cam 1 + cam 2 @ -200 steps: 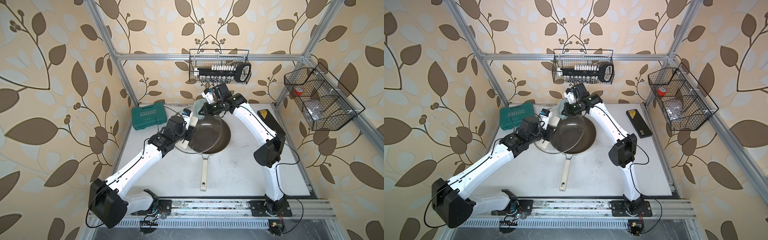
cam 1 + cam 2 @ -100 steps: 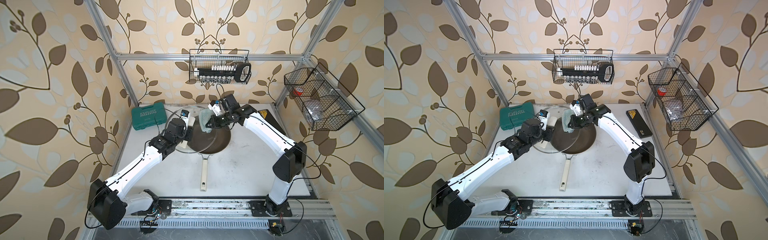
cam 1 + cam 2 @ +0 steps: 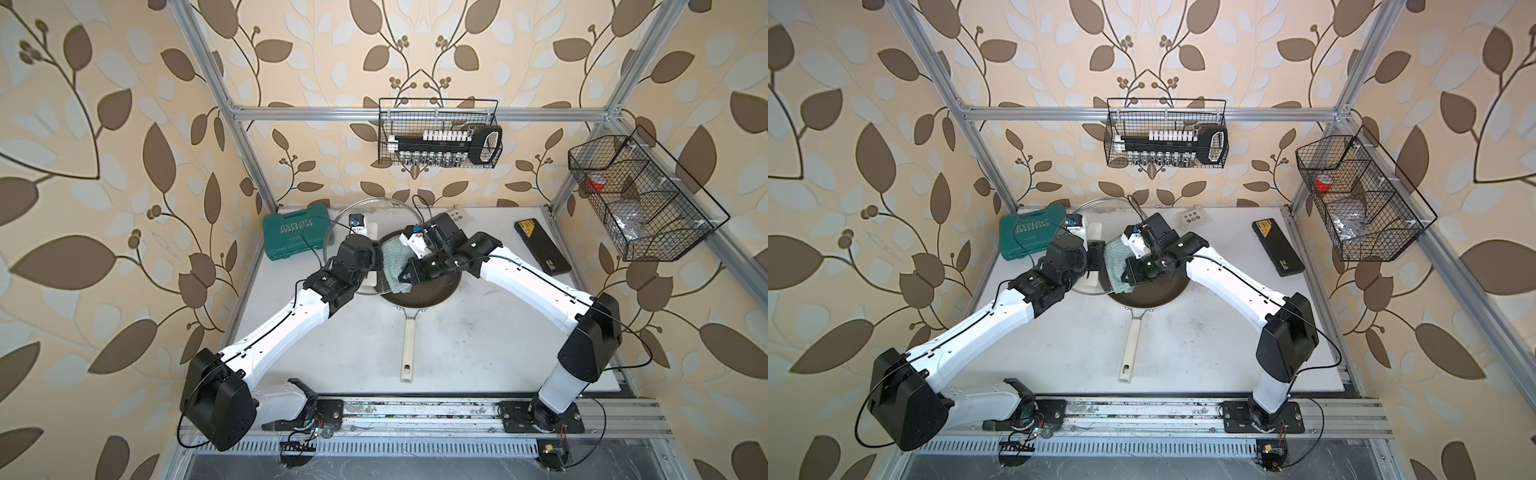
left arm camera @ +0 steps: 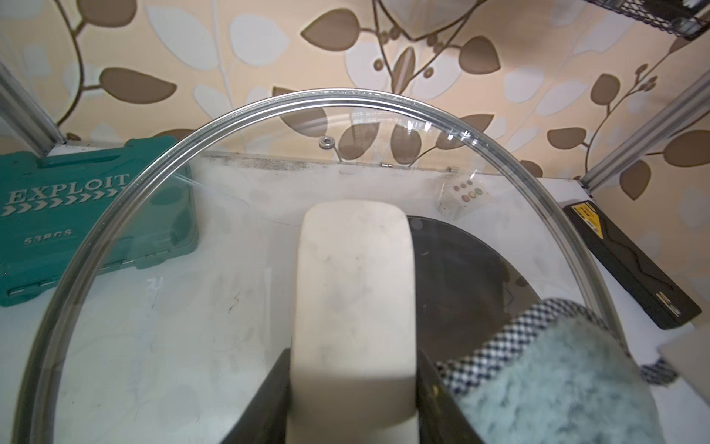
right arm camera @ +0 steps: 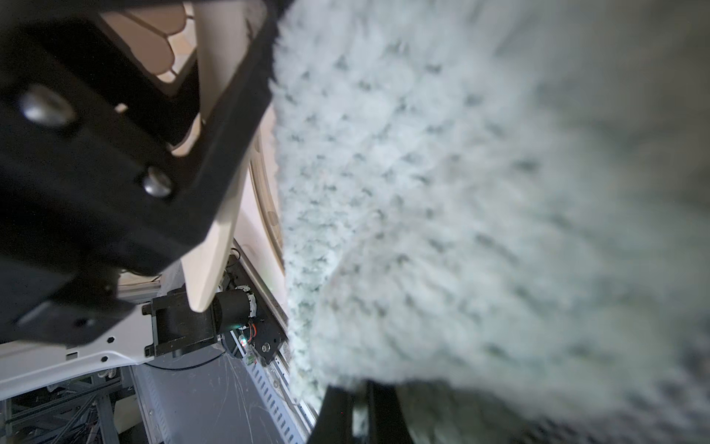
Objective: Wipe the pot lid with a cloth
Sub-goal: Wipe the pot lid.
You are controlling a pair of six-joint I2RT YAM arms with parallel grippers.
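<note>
In both top views the pot lid [image 3: 388, 219] [image 3: 1109, 216] stands tilted on edge over the far desk [image 3: 478, 353], left of centre. Its lower rim is at the left edge of the dark frying pan [image 3: 434, 291]; whether the two touch cannot be told. The left jaws are clamped on the lid's cream bar handle [image 4: 353, 284]. The left wrist view shows a dark finger [image 4: 269, 403] on each side of the handle, which the top views hide under the wrist. The right jaws grip the cloth [image 3: 392, 266] [image 3: 1115, 266], bunched just right of the handle on the lid's handle side. The right wrist view shows them pinched on the edge of the cloth [image 5: 461, 211], which fills most of that picture, blurred. The left wrist view shows a black-and-white checked strip [image 4: 499, 346] along the cloth where it overlaps the rim. Whether the cloth presses on the glass is unclear.

A green tool case [image 3: 293, 237] lies far left, a button packet [image 3: 457, 215] lies by the far wall, and a black-and-yellow case [image 3: 540, 247] lies on the right. A wire basket [image 3: 436, 101] hangs on the far wall, and another basket [image 3: 656, 243] on the right wall. The right arm [image 3: 532, 278] covers the pan's far right part. The left wrist view cuts off the lid's near rim.
</note>
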